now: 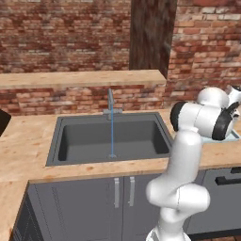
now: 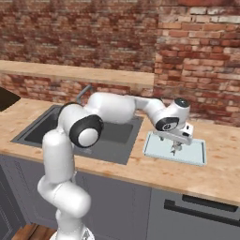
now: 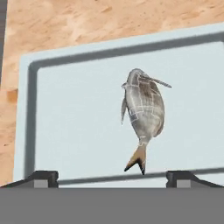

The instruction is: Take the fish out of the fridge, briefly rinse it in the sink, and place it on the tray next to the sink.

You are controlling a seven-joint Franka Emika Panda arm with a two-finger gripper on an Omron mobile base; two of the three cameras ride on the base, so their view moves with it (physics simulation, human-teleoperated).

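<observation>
The fish (image 3: 142, 109), grey and silver with an orange-tipped tail, lies on the pale blue-grey tray (image 3: 78, 113), free of the gripper. My gripper (image 3: 112, 177) hovers just above it, open, with the fingertips (image 3: 42, 177) spread wide on either side and nothing between them. From the right base, the gripper (image 2: 177, 142) points down over the tray (image 2: 197, 152), which sits on the wooden counter just right of the sink (image 2: 119, 132). In the left base view the sink (image 1: 84, 141) is a dark grey basin and the arm covers most of the tray (image 1: 234, 136). The fridge is out of view.
A thin blue stream of water runs from the tap (image 1: 111, 101) into the basin. A raised brick ledge (image 1: 80, 77) and brick wall stand behind the counter. A black appliance corner (image 1: 2, 120) shows at far left. Grey cabinet doors (image 1: 122, 193) are below.
</observation>
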